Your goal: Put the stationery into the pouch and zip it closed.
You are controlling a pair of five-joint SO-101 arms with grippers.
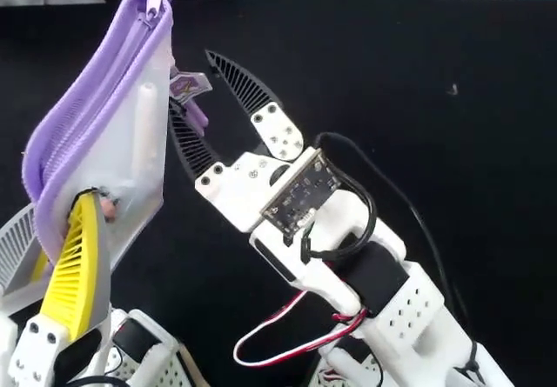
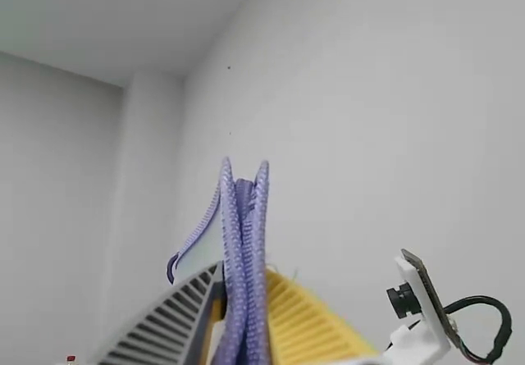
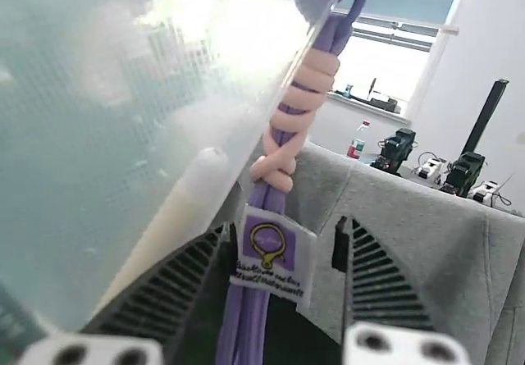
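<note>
Pouch point(image 1: 117, 139) aloft, clamped in left jaws | right jaws open astride its tag point(image 1: 188, 85) | black table point(image 1: 435, 100) beneath

A black table top point(image 1: 452, 143) spreads out under everything, matte and dark right to its far edge. Behind it hangs a grey cloth point(image 3: 426, 217) in soft folds. Past the cloth, a bright window point(image 3: 394, 66) lets daylight in, and a small bottle point(image 3: 355, 143) stands on the ledge below it, near some dark equipment point(image 3: 398, 153). A black post point(image 3: 490, 115) rises beside a plain white wall point(image 2: 369, 135).
</note>
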